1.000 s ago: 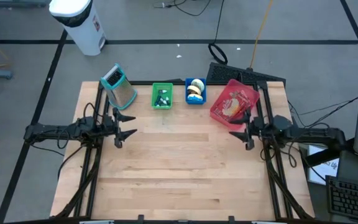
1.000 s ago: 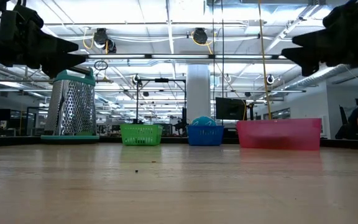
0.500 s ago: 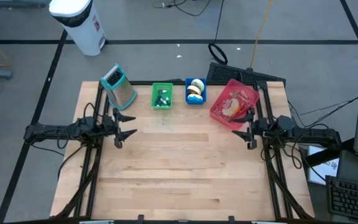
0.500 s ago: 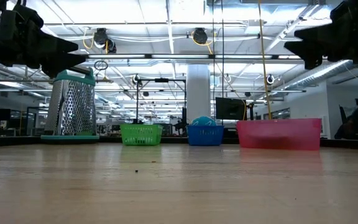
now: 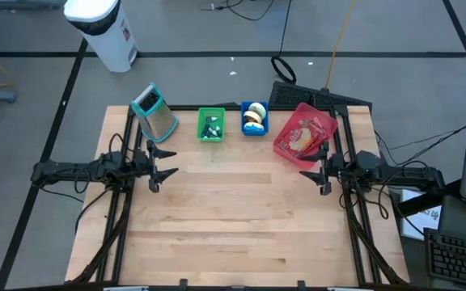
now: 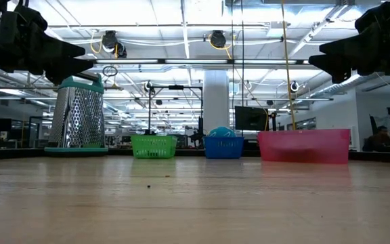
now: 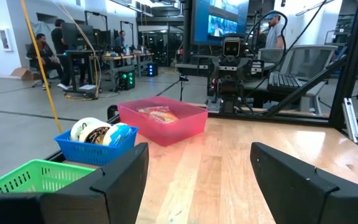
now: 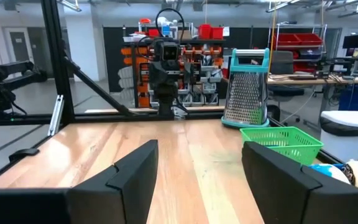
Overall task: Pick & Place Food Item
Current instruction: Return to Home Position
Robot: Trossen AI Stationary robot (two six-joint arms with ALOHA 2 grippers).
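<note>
Along the table's far edge stand a metal grater (image 5: 154,113), a green basket (image 5: 210,124) with small dark items, a blue basket (image 5: 254,118) with round food pieces (image 7: 95,130), and a pink bin (image 5: 304,132) holding a flat food packet (image 7: 157,112). My left gripper (image 5: 171,162) hovers open and level at the table's left side, pointing right. At the right side my right gripper (image 5: 307,172) hovers open and points left, just near of the pink bin. Neither holds anything.
The wooden tabletop (image 5: 233,218) between the two grippers and toward the near edge carries no objects. Black frame rails (image 5: 120,218) run along both sides under the arms. A white bin (image 5: 103,28) stands on the floor beyond the table.
My right gripper has sunk a little above the table's right side, still open. The left arm and the containers have kept still.
</note>
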